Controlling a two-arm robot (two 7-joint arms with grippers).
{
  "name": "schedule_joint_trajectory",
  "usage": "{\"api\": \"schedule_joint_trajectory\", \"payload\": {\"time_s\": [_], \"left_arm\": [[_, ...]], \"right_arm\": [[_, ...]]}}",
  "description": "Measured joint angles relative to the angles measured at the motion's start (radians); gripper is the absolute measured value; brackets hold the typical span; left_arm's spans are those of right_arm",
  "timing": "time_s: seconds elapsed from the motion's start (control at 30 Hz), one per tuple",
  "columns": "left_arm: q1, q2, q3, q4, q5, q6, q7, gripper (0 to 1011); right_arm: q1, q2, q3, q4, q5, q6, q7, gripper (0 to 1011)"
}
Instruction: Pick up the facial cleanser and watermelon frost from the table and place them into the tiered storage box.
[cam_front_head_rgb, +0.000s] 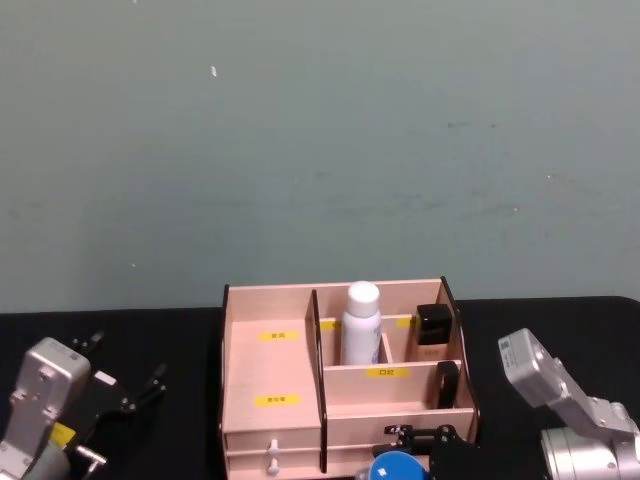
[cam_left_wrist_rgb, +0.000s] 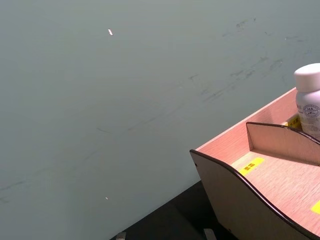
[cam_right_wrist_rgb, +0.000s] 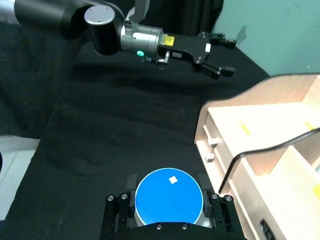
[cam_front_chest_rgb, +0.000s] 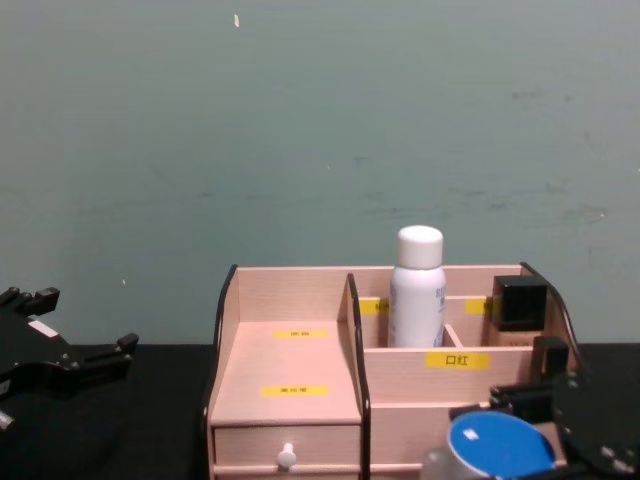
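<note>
The left gripper is black with slim fingers. Behind it sit a yellow label, a silver wrist barrel with a green light, and a dark arm link. The right gripper is black and studded with small screws. A light grey boxy housing sits behind each gripper.

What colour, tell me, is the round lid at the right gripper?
Blue. Round lid: best in right wrist view.

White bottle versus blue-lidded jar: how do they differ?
The white bottle has a white cap; the jar has a blue lid. The bottle stands free in the box's rear compartment; the jar is in front of the box, clamped by the right hand. Both are upright. Left hand idles, open.
</note>
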Motion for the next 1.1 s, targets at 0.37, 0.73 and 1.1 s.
{"api": "schedule_joint_trajectory", "payload": {"time_s": [0.37,0.73,1.1], "left_arm": [[0.000,0.000,0.000,0.000,0.000,0.000,0.000,1001],[0.000,0.000,0.000,0.000,0.000,0.000,0.000,1001],[0.000,0.000,0.000,0.000,0.000,0.000,0.000,1001]], "right_arm": [[0.051,-0.039,-0.017,0.012,-0.007,-0.009,0.003,743],[0.089,-0.078,-0.032,0.017,0.005,0.011,-0.008,743],[0.117,-0.128,-0.033,0.036,0.026,0.062,-0.067,743]]}}
